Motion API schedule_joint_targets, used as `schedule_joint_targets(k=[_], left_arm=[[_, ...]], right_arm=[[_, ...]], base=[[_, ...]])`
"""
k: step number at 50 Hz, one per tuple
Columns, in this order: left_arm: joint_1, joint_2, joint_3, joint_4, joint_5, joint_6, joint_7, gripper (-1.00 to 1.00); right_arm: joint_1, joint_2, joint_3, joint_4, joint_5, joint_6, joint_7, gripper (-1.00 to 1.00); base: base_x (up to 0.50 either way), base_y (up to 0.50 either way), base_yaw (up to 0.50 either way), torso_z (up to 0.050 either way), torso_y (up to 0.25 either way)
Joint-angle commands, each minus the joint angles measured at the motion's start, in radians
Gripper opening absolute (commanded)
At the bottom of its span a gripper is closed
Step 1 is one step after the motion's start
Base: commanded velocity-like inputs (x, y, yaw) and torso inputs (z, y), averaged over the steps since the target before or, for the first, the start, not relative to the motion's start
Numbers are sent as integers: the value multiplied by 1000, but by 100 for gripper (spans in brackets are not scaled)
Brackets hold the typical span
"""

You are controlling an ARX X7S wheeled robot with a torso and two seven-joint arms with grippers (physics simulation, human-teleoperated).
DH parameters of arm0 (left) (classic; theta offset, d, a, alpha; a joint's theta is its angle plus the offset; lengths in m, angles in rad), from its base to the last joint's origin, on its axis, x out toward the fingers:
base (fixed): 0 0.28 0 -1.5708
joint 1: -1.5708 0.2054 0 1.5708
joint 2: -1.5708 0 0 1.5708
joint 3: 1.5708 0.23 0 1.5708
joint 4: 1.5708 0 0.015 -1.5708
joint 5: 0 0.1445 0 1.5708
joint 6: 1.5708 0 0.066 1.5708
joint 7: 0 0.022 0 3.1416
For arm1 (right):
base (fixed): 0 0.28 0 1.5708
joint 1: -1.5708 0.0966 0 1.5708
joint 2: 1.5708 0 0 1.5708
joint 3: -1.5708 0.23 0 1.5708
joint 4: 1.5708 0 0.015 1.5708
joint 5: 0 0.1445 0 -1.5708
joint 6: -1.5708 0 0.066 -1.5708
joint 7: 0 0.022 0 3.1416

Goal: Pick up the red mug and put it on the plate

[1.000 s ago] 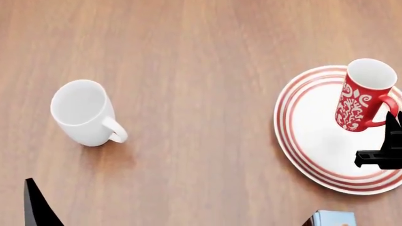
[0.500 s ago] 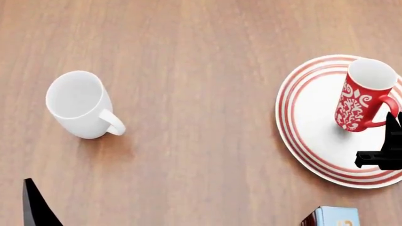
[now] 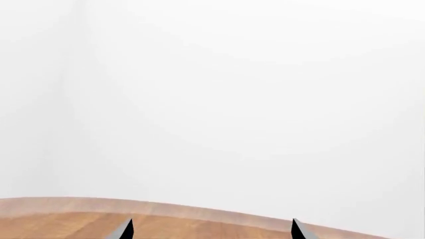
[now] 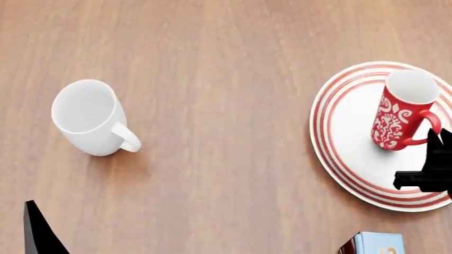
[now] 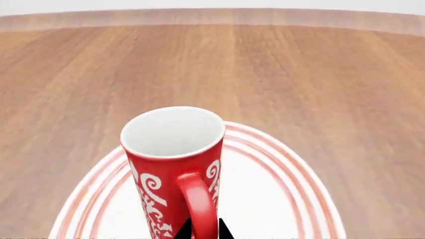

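Now we are looking down on a wooden table (image 4: 211,79) with a warm brown grain that is filling almost the whole head view. In the left wrist view its far edge is meeting a plain white wall (image 3: 232,99), and nothing more of the room is showing.

At the right side of the head view the plate (image 4: 339,153) is lying flat on the wood, partly cut by the frame edge. The red mug (image 4: 399,114) is being held over the white middle of the plate, with its handle pointing to the lower right of the frame.

Our right gripper (image 5: 202,231) is showing in the right wrist view as two dark tips, one at each side of the lower part of the mug handle, pinching it. Our left gripper (image 3: 211,230) is spread, its two tips well apart above the bare wood.

At the left of the head view a white mug (image 4: 90,117) is standing alone, far from the plate. At the bottom edge a blue box (image 4: 374,244) is partly showing.
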Motion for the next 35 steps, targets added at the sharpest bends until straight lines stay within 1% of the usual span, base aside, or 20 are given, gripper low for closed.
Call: schedule_joint_targets(k=[1,8,35], left_arm=[[0,0,0,1,-7,0,6,100],[0,0,0,2,-8,0,7,100],[0,0,0,4,-14,0,11,100]], right_arm=[[23,-18,-4,45,-20,-24,-18,-100],[32,-29,-7,76,-28,-39,-29,-100],[23,-30,-17,85,-34,-41,-46,-100]], base=[[0,0,0,0,0],[0,0,0,0,0],[0,0,0,0,0]])
